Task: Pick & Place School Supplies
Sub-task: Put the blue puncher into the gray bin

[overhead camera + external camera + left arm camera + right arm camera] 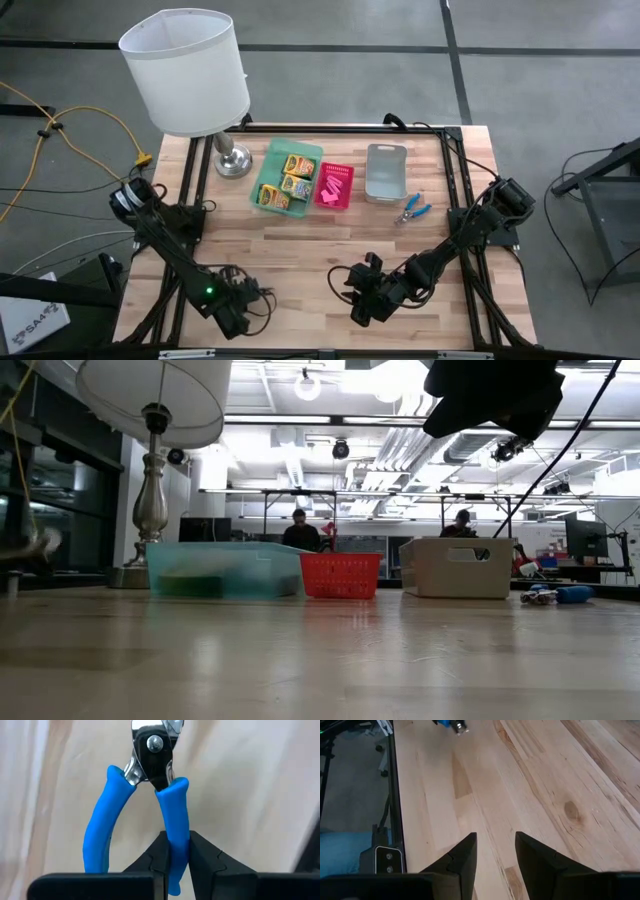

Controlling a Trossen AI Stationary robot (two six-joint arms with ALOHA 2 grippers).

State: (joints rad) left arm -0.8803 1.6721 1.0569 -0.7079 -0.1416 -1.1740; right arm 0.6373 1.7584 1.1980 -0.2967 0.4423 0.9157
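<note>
My left gripper [176,865] is shut on a blue-handled metal tool [150,750] near the table's near left corner [238,318]. My right gripper [495,850] is open over bare wood near the table's near edge [365,297]. A second blue-handled tool [412,210] lies flat on the wood right of the grey tray [385,172]; it also shows in the low view [555,595]. Three yellow-and-green crayon boxes [285,183] lie in the green tray [272,160]. Pink erasers [335,185] sit in the pink tray [347,168]. My left gripper pinches one of the tool's two blue handles [176,827] between its two fingers [150,862], near that handle's free end. The other handle [100,830] stands free beside the fingers. The tool reaches out ahead of the fingertips, metal head farthest. Whether it touches the table, I cannot tell.
A white-shaded lamp [187,70] stands at the far left corner, its base [234,160] next to the green tray. The three trays line the far side. Bare wood [300,250] spans the middle. People show in the room beyond [300,532].
</note>
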